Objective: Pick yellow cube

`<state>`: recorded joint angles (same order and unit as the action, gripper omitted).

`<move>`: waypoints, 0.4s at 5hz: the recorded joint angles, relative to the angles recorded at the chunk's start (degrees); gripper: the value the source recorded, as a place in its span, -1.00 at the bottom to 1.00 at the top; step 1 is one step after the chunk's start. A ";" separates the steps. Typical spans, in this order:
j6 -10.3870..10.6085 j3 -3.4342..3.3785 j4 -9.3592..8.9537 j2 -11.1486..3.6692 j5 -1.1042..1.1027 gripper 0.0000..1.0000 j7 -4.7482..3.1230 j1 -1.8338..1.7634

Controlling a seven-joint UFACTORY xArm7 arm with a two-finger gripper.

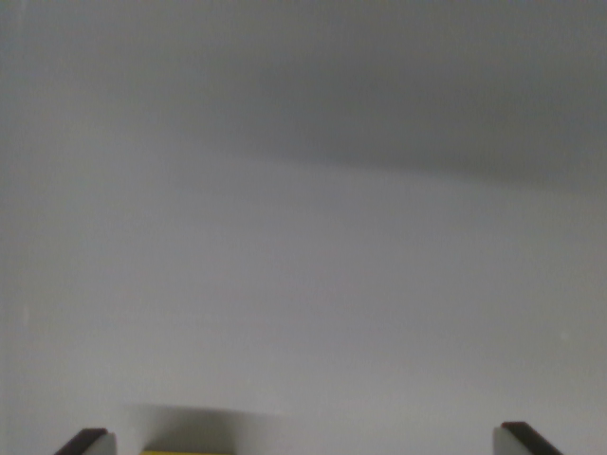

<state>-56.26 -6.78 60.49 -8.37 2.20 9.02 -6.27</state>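
Yellow cube (187, 452) shows only as a thin strip at the bottom edge of the wrist view, between the two dark fingertips (83, 441) of the gripper (302, 444) but much nearer the left one. The jaws stand wide apart and hold nothing. Closing from this offset could nudge the cube sideways or catch only a corner. The desk (313, 284) is plain pale grey, bare, with a darker shadowed band across the top.
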 joint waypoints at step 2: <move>2.61 -0.69 -2.19 -0.49 0.12 -1.00 0.60 -0.65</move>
<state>-53.66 -7.47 58.30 -8.86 2.33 9.62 -6.92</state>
